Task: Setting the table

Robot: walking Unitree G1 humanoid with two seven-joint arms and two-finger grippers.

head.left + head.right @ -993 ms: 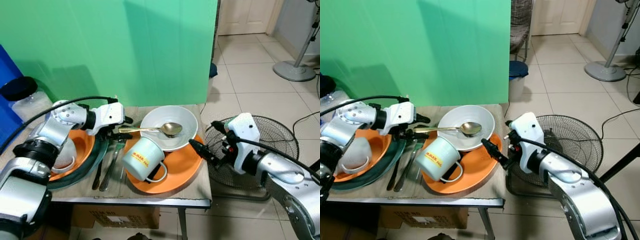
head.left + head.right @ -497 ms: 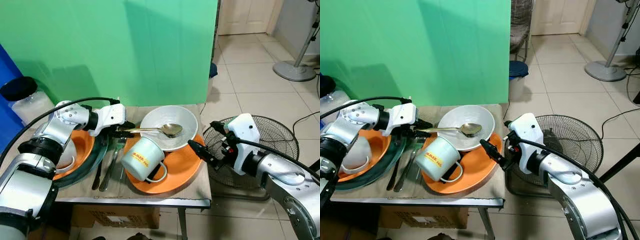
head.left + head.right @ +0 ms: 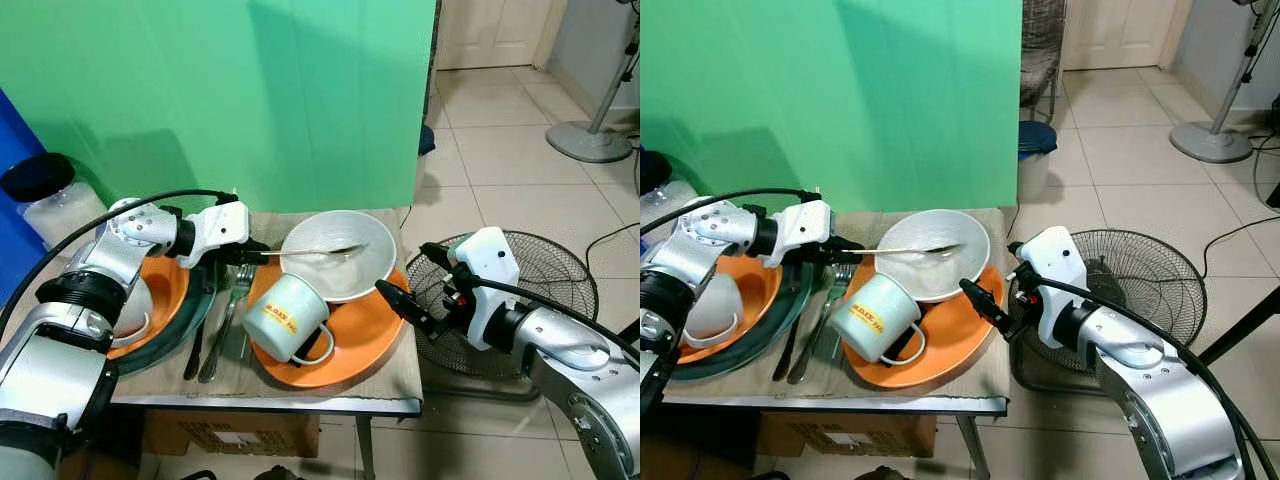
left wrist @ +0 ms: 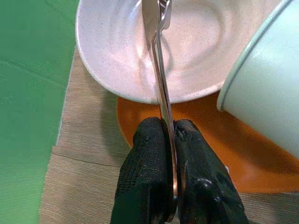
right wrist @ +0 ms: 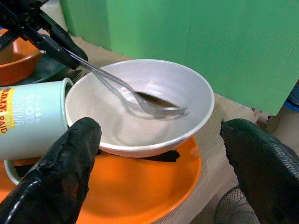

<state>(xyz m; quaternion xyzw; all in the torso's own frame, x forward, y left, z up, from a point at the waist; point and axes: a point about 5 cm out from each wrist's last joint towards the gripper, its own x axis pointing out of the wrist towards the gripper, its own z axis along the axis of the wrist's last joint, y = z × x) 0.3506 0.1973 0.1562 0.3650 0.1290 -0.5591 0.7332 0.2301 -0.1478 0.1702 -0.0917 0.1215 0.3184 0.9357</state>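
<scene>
One spoon point(image 3: 305, 251) is the thing in hand: a long silver spoon whose handle runs roughly level across the table, from the left gripper point(image 3: 252, 252) toward the robot's right, its bowl end reaching over the middle of the white bowl point(image 3: 362, 238). In the left wrist view the spoon's long axis runs straight out along the fingers point(image 4: 145, 186), and the bowl of the spoon is turned on edge, so it reads as a thin line from the head camera. The two black fingers are pressed together on the end of the handle, which sits in the narrow slit between their tips; most of the handle sticks out clear beyond them.

The white bowl rests on the back part of an orange plate point(image 3: 365, 340). A pale mint enamel mug point(image 3: 286, 315) lies tipped on its side on the same plate, just beside the bowl, mouth toward the bowl; it carries a yellow label with red lettering too small to read.

Left of that plate, a fork point(image 3: 228, 320) and a dark-handled piece of cutlery point(image 3: 197, 345) lie on the woven tablecloth point(image 3: 400, 372), beside a dark green plate point(image 3: 190, 325) holding an orange bowl point(image 3: 165, 295).

The right gripper point(image 3: 405, 305) hovers over the right rim of the orange plate, fingers spread wide and holding nothing.
</scene>
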